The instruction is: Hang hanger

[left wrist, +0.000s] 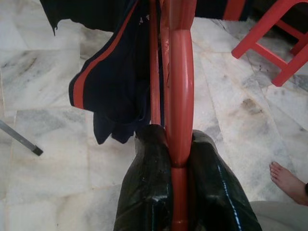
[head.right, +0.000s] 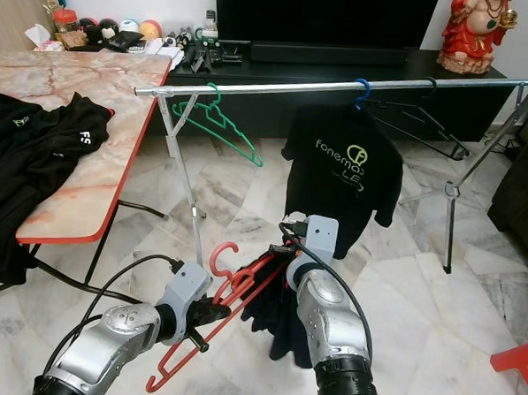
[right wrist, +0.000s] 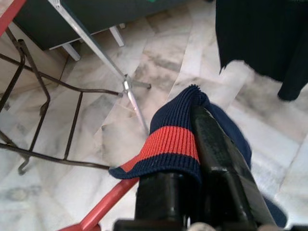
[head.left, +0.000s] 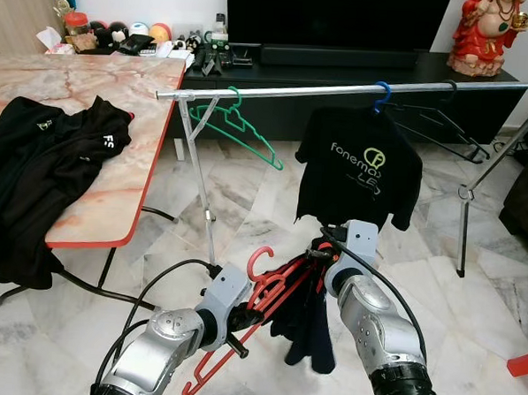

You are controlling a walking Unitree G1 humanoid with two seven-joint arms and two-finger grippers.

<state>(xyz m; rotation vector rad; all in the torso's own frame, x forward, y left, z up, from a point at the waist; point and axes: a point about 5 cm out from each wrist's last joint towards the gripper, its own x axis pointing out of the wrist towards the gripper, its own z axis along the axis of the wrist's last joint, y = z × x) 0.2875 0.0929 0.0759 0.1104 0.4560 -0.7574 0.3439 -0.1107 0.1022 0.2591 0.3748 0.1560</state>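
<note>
I am gripping a red hanger [head.left: 259, 295] low in front of me, well below the rail [head.left: 340, 91] where it has to go. My left gripper [left wrist: 179, 144] is pinching the hanger's bar, its two fingers [left wrist: 149, 183] pressed against either side of the red plastic, so the frame is staying rigid and the hook [head.left: 259, 261] is pointing up, free to catch the rail.

My right gripper [right wrist: 192, 144] is clamping the ribbed collar of the navy garment [head.left: 315, 328], the one with the red stripe; its fingers are closed on the cloth. I judge it is holding there to keep the garment from sliding off the hanger while I lift, since the cloth is drooping in a bunch beneath rather than sitting squarely on the shoulders.

The rail is running across the room ahead of me. A green hanger [head.left: 236, 130] is hanging bare near its left end, and a black shirt [head.left: 358, 171] is hanging on a blue hanger [head.left: 382, 96] further right. The open stretch between those two looks like the natural place for mine.

More black clothes [head.left: 35, 177] are lying on the table [head.left: 128, 168] to my left. A bare foot [left wrist: 288, 183] of a person is standing on the floor near me, so I should be swinging the hanger up with care.
</note>
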